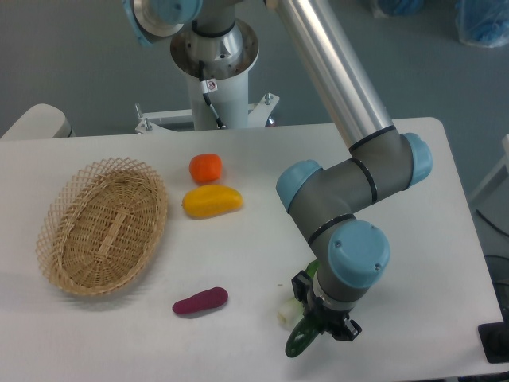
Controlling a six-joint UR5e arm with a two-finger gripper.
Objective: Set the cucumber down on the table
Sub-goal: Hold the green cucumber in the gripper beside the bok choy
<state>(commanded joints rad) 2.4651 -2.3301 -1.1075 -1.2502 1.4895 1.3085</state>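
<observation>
The dark green glossy cucumber (301, 341) sticks out down and to the left from under my gripper (320, 321), near the front edge of the white table (238, 263). The black fingers close around its upper end, and the wrist hides that end. Its lower end is at or just above the tabletop; I cannot tell if it touches.
A bok choy with a white stalk (286, 313) lies right beside the gripper, partly behind the wrist. A purple sweet potato (200, 302) lies to the left. A yellow-orange fruit (211, 200) and an orange tomato (206, 167) sit mid-table. A wicker basket (103, 225) stands at the left.
</observation>
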